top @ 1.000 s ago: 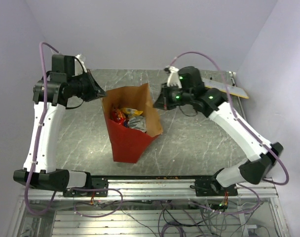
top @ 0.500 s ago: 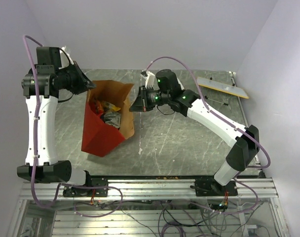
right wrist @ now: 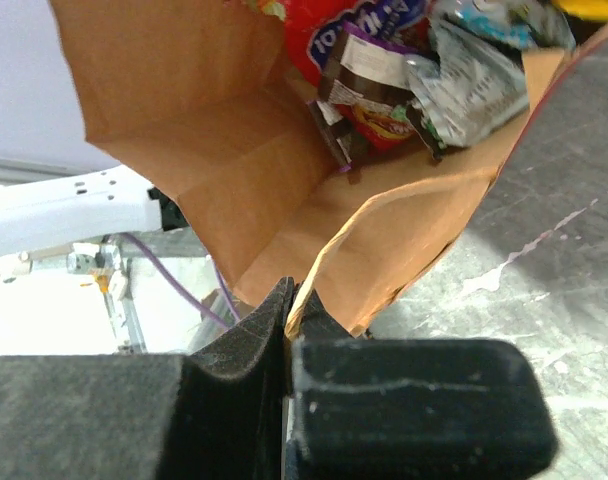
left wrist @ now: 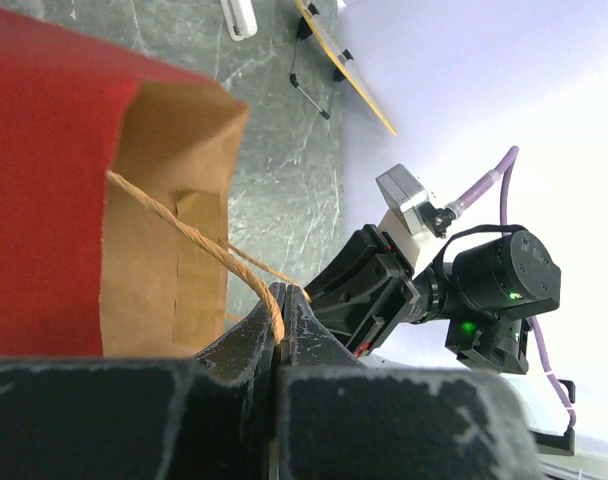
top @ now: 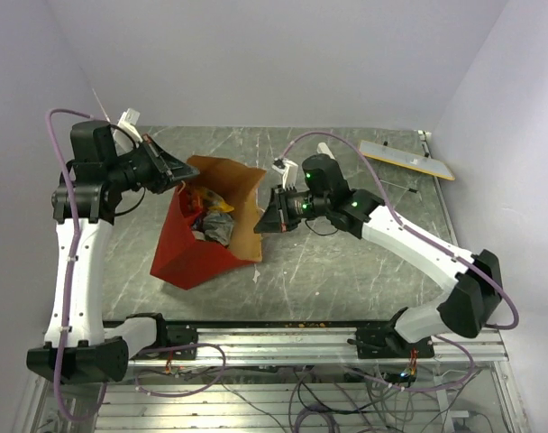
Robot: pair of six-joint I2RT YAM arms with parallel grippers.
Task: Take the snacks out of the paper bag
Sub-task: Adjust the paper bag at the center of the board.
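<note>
Soft, even overhead light; only faint shadow beside the bag (top: pixel 197 262). Wrist views blur below the bag, whites washed out.

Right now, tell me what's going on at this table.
Both arms hold the paper bag open. The left pincer is shut on its twisted handle. The right pincer pinches the opposite rim. The snacks lie inside the bag, none taken out yet.
</note>
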